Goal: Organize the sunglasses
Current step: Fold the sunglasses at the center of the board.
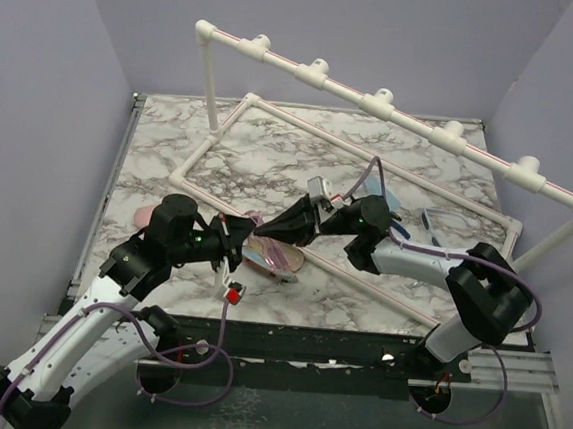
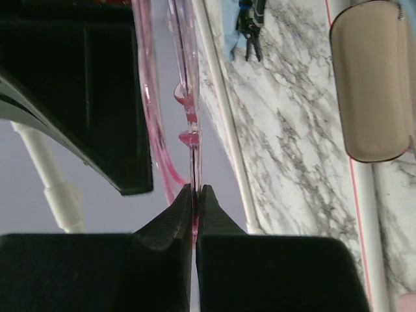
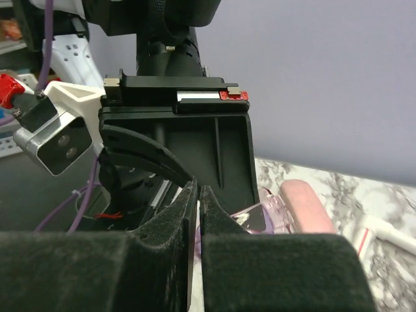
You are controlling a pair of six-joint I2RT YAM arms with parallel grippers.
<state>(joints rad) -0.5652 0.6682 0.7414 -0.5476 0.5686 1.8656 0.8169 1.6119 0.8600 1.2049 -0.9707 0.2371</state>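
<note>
Left gripper (image 2: 195, 195) is clamping the pink-framed sunglasses (image 2: 191, 138) over the counter (image 2: 292, 162). Right gripper (image 3: 197, 195) is pinching shut too, looks like on their temple arm. If both are tugging in opposite directions, they're risking a snapped hinge or the frame slipping.
</note>
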